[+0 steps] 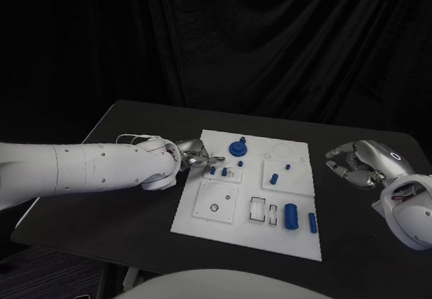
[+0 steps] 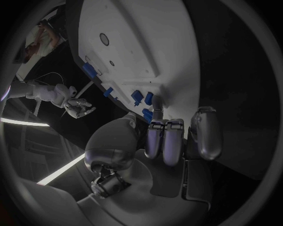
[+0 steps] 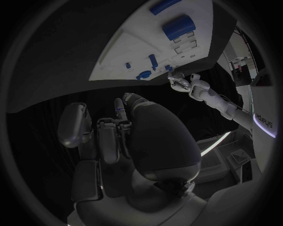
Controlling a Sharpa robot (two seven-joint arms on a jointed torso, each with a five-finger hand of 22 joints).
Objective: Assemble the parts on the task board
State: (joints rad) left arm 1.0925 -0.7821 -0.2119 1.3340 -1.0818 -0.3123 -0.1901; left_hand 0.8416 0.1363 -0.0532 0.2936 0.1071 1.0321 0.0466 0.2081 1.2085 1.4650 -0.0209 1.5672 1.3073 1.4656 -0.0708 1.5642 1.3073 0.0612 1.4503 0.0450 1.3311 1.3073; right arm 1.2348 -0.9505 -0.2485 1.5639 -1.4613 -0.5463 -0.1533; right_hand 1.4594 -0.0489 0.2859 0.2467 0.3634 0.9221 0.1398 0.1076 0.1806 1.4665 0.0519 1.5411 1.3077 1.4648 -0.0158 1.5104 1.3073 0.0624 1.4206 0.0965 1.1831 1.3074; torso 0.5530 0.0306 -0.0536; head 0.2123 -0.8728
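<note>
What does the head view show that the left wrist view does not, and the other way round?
Head view alone: the whole task board with all its edges, and the left arm. Left wrist view alone: the left hand from behind, its fingers close beside a small blue part. Both: the board, blue parts, the right hand.

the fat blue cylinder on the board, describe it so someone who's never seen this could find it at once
Start at the white task board in the middle of the black table. Go to its near edge on the robot's right, where two blue parts lie side by side. The blue cylinder is the thicker one, beside the slimmer blue rod that lies nearer the board's edge.
</note>
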